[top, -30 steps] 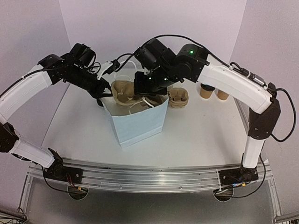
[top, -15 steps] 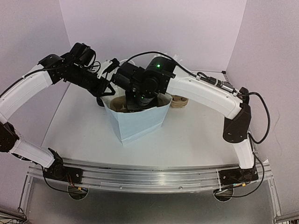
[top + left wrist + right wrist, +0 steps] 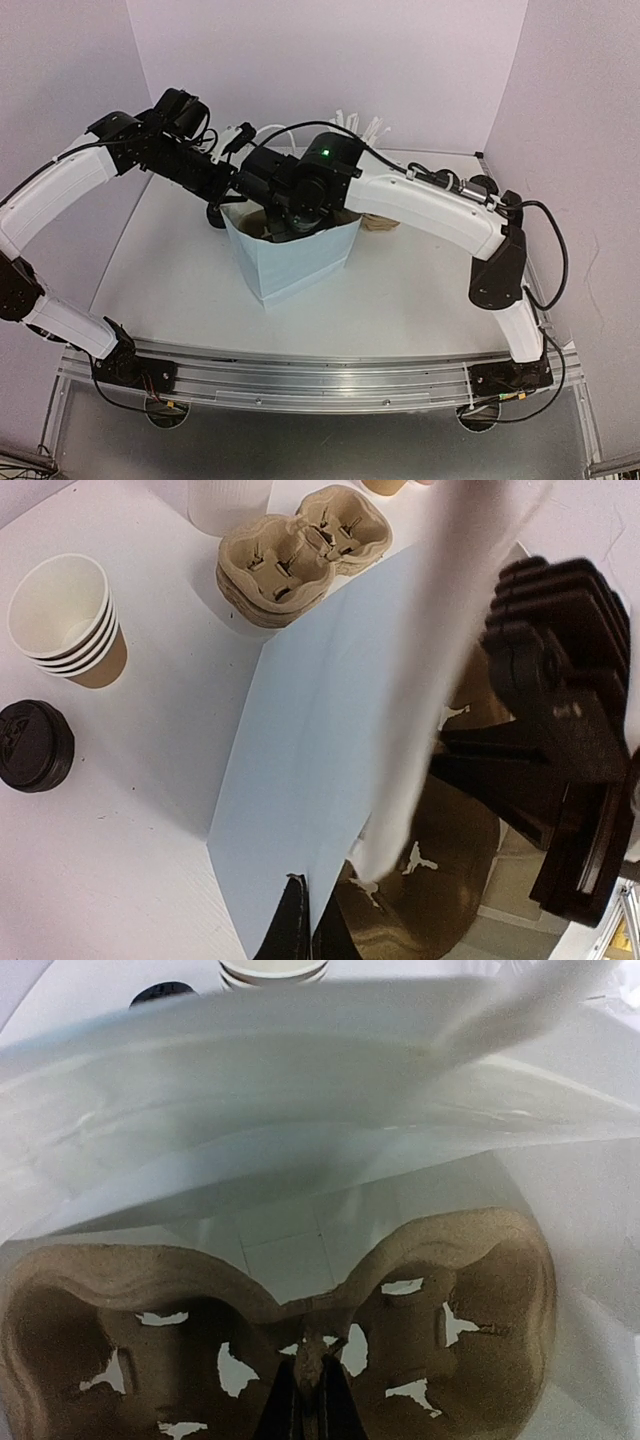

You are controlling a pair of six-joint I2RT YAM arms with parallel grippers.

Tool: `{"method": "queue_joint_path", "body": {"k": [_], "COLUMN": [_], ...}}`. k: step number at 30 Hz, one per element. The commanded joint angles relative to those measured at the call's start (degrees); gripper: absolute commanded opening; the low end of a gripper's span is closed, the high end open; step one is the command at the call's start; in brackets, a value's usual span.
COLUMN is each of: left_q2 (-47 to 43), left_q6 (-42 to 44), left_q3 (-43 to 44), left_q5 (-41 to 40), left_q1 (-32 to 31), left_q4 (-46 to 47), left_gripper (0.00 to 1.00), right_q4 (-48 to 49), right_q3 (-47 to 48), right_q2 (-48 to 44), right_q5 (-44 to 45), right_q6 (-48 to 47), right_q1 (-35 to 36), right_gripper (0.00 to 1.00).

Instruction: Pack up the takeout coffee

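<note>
The paper bag holds a pulp carrier, right jaws clamped on its centre; left jaws pinch the bag's rim.

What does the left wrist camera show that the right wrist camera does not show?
Only the left wrist view: the stack of spare cup carriers on the table outside the paper bag, the bag's pale blue outer wall, and the left claw pinching the bag's rim.
Both: the bag, the carrier in it, and the right claw shut on the middle ridge of that carrier. The paper cups and black lid are in both, only as slivers in the right wrist view.
</note>
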Motion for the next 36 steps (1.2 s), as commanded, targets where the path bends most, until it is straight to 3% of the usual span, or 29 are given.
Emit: {"method": "queue_joint_path", "body": {"k": [1, 13, 21, 25, 33, 36], "left_q2": [0.5, -0.7, -0.8, -1.0, -1.2, -1.1], "left_q6": [-2.9, -7.8, -5.3, -5.0, -4.6, -4.4], "left_q3": [3.5, -1.2, -1.2, -1.7, -1.7, -1.5], "left_q5": [-1.1, 0.3, -0.8, -0.5, -1.0, -0.9], "left_q1": [0.0, 0.0, 0.0, 0.0, 0.0, -0.1], "left_q4": [2.7, 4.3, 5.0, 5.0, 4.9, 4.8], "left_gripper": [0.00, 0.00, 0.00, 0.00, 0.00, 0.00], "right_q4": [-2.0, 1.6, 2.4, 2.4, 1.9, 1.6], "right_q3": [2.1, -6.1, -7.3, -6.6, -7.6, -7.3], "right_q2": [4.9, 5.3, 4.9, 4.9, 4.0, 4.0], "right_q5": [-1.0, -5.2, -6.3, -5.8, -6.0, -6.5], "right_q6": [-7.7, -0.3, 0.0, 0.1, 2.3, 2.2], "right_q1": [2.4, 0.0, -0.2, -0.2, -0.8, -0.9], "right_gripper": [0.00, 0.00, 0.00, 0.05, 0.05, 0.10]}}
